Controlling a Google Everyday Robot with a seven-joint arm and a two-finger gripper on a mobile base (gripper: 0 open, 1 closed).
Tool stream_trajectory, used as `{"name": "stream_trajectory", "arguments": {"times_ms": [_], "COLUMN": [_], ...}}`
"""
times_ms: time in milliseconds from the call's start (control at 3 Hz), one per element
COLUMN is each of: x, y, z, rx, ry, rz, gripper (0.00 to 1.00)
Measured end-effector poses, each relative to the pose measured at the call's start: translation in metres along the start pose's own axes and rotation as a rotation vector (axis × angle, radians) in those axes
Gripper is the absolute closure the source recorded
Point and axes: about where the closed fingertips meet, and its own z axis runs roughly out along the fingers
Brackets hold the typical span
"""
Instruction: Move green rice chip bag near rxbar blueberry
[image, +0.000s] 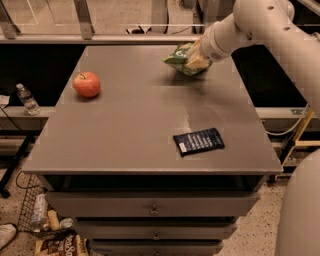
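Observation:
The green rice chip bag (180, 58) is at the far right of the grey table (135, 125), held slightly above the top with a shadow under it. My gripper (198, 59) comes in from the right on the white arm and is shut on the bag's right side. The rxbar blueberry (198, 141), a flat dark navy bar with pale text, lies near the table's front right edge, well in front of the bag.
A red apple (87, 84) sits at the table's left side. A water bottle (27, 99) stands on a low ledge to the left. Drawers (152, 210) are below the table top. Bags and clutter lie on the floor at the lower left.

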Motion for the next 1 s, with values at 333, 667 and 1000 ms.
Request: {"name": "stream_trajectory", "arguments": {"times_ms": [333, 667, 1000], "x": [-0.015, -0.025, -0.03], "y": [-0.006, -0.006, 0.014], "z": [-0.026, -0.054, -0.084], "rx": [0.014, -0.015, -0.092], "ry": [-0.045, -0.091, -0.134], "rz": [-0.032, -0.077, -0.113], "gripper": [1.0, 1.0, 1.0]}}
